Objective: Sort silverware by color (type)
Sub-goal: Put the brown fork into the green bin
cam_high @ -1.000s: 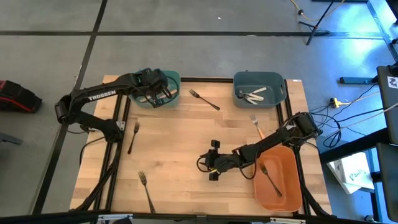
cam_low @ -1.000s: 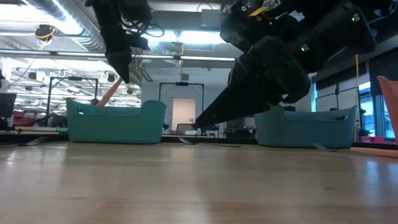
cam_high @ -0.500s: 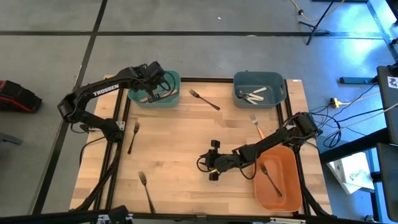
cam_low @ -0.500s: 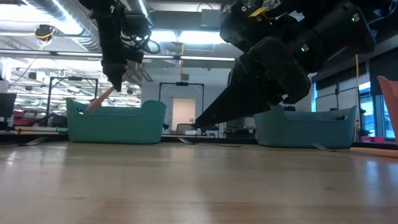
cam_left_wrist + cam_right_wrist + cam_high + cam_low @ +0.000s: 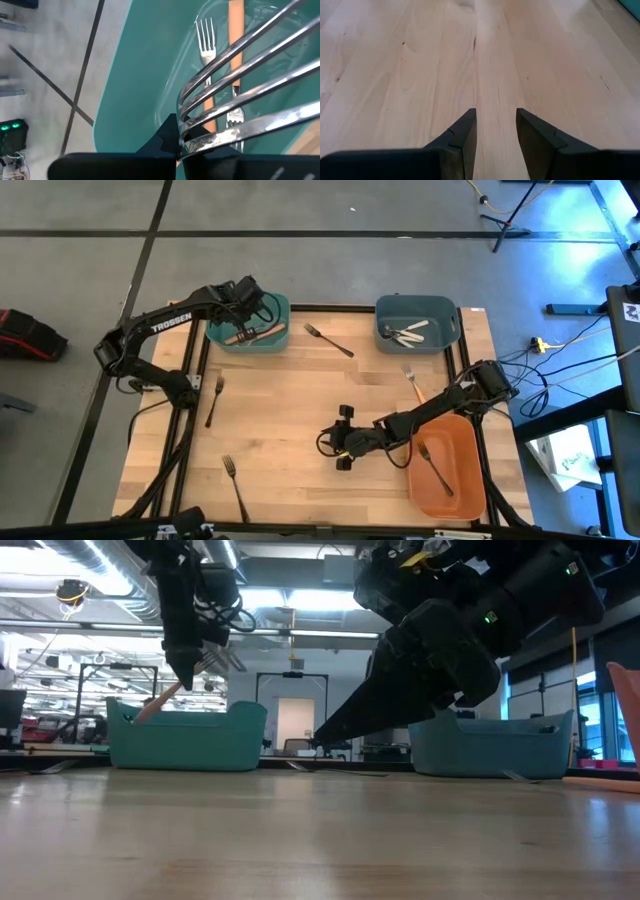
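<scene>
Left gripper: the left gripper (image 5: 181, 144) is seen over the left teal bin (image 5: 288, 320) at the tabletop's (image 5: 290, 420) far left corner; its jaws appear to be closed on the neck of the held fork (image 5: 240, 75).
Held fork: the bright metal tines are thrust out past the jaws, and in the low view the orange-tan handle is slanted down toward the bin.
Bin contents: two forks with orange handles (image 5: 234, 30) are seen lying on the teal floor.
Right gripper: the right gripper (image 5: 495, 117) is parked low over the middle of the tabletop, jaws parted by a modest gap, nothing held.
Loose silverware: a dark fork (image 5: 329, 340) is left between the two teal bins, another (image 5: 214, 401) at the left edge, a third (image 5: 235, 486) at the near edge, and an orange-handled one (image 5: 413, 383) just beside the orange bin (image 5: 470, 480).
Sorted already: pale-handled pieces (image 5: 410, 330) are held in the right teal bin (image 5: 382, 315); one fork (image 5: 435, 468) is lying in the orange bin.
Handling: each fork is judged light, stiff and thin, with slick polished metal; little is offered to a pinch from above.
Grip point: the handle's middle or the neck is favoured, across the narrow width.
Materials: smooth moulded plastic bins with rounded corners, pale planked wood beneath.
</scene>
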Robot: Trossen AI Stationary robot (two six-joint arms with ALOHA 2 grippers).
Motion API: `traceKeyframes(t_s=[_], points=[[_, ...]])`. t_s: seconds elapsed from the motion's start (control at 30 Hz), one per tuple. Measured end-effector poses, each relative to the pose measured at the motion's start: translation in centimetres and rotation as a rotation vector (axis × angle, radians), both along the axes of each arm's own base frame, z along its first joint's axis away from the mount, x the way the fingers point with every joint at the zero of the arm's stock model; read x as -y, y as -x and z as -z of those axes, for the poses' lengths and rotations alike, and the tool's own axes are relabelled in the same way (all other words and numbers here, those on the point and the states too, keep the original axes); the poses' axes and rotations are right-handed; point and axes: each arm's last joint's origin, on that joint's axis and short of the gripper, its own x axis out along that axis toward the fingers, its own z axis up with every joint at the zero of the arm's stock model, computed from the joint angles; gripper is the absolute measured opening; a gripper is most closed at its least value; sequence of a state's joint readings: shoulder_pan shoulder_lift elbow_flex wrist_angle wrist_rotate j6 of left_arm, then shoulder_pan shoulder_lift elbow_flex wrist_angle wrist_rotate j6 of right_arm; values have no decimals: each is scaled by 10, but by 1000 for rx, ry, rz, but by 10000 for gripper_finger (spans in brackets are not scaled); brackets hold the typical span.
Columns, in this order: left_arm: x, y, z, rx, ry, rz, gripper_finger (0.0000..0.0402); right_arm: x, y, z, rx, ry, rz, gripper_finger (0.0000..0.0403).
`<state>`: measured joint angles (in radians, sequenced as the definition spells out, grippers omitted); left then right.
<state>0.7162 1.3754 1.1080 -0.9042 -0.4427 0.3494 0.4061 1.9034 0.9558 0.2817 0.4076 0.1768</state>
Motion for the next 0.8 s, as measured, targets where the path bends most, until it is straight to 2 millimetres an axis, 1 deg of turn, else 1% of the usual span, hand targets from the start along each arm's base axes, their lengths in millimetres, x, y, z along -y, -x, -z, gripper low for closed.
traceKeyframes(t_s=[0.27, 0.33, 0.6, 0.8], points=[[0, -1, 0, 6, -3, -3, 0, 0, 0, 0, 0, -1, 0, 127], [-2, -4, 4, 13, 8, 10, 0, 0, 0, 0, 2, -2, 0, 127], [-12, -15, 50, -63, 101, 31, 0, 0, 0, 0, 5, -3, 0, 127], [-17, -23, 73, -102, 155, -7, 4, 0, 0, 0, 4, -2, 0, 127]])
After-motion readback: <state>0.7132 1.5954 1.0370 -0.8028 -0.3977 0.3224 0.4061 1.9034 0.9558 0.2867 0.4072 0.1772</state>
